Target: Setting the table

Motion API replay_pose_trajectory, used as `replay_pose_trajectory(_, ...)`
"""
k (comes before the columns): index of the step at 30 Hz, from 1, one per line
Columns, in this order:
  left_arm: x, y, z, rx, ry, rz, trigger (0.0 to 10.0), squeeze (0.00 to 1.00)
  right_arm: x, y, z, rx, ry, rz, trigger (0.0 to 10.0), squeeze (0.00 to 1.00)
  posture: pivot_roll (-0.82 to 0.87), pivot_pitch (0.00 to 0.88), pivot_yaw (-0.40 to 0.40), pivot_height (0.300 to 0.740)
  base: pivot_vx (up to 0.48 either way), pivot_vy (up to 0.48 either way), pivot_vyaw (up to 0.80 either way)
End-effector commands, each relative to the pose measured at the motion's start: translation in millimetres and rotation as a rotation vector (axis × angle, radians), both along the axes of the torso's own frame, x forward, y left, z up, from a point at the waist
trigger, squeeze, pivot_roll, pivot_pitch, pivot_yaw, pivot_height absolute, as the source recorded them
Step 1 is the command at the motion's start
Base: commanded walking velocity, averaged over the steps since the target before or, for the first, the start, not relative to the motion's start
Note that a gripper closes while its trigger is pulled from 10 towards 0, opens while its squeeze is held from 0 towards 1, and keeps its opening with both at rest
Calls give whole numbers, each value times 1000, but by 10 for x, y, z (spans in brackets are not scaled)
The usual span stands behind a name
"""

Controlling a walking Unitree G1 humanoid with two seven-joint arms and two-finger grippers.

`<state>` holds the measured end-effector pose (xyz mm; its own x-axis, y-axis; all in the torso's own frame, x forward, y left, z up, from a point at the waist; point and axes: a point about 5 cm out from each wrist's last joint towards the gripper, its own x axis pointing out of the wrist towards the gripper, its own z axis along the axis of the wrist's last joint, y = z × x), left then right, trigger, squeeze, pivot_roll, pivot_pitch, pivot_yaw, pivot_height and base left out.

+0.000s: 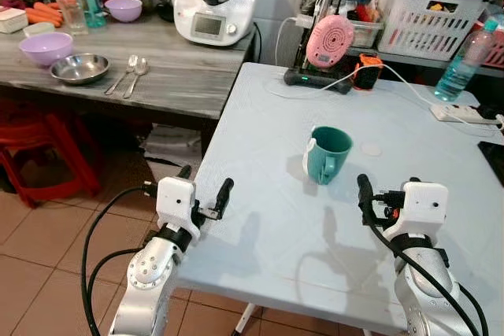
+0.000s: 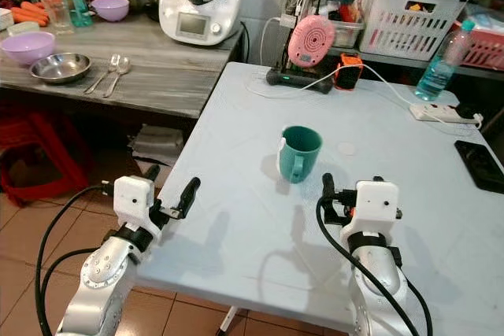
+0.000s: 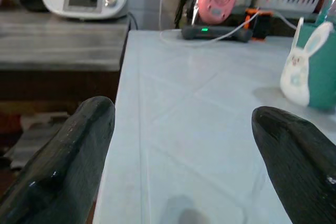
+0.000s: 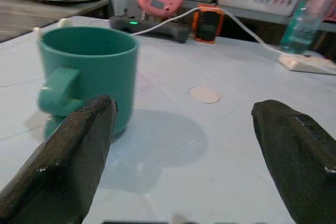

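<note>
Right hand [image 1: 383,192] is open and holds nothing, just near the green cup [image 1: 327,154], which stands upright mid-worktop [image 1: 260,226]. Left hand [image 1: 206,196] is open too (by the worktop edge). A clumsy reach could tip the cup over.

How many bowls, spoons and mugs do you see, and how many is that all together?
Bowls: 3, two purple and one metal
Spoons: 2
Mugs: 1, the teal mug on the blue table
Total: 6
</note>
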<state>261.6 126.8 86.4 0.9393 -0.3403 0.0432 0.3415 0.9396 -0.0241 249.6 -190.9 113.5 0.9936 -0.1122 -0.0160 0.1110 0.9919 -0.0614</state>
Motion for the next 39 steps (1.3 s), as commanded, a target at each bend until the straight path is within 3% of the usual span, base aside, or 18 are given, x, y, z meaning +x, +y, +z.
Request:
replay_pose_trajectory(1,12,18,45,8,-19,-1,10000,0,53,74,12,10,-5,19,10000,0,-18,0,-41,740,0,0,0)
replay_pose_trajectory(6,13,30,29,20,-15,-10,10000,0,69,215,-33,12,16,93,10000,0,-19,0,-37,740,0,0,0)
replay_pose_trajectory(11,-69,-36,6,-33,-1,-147,10000,0,102,305,-87,-10,40,133,10000,0,-14,0,-34,740,0,0,0)
replay_pose_trajectory(19,-181,-155,-6,-57,26,-333,10000,0,269,310,-91,-16,42,105,10000,0,0,0,-39,740,0,0,0)
replay_pose_trajectory(28,-185,-188,0,-64,22,-368,10000,0,451,288,-53,0,29,57,10000,0,3,0,-42,740,0,0,0)
replay_pose_trajectory(29,-184,-193,5,-66,22,-371,10000,0,477,278,-53,-1,28,51,4314,0,6,0,-47,740,0,0,0)
replay_pose_trajectory(30,-184,-193,5,-66,22,-371,10000,0,477,278,-53,-1,28,51,4314,0,6,0,-47,740,0,0,0)
replay_pose_trajectory(31,-181,-195,7,-70,22,-373,10000,0,528,267,-54,-3,27,47,0,0,6,0,-47,740,0,0,0)
replay_pose_trajectory(39,-169,-212,-1,-95,36,-387,10000,0,678,296,-35,-6,24,54,0,0,8,0,-54,740,0,0,0)
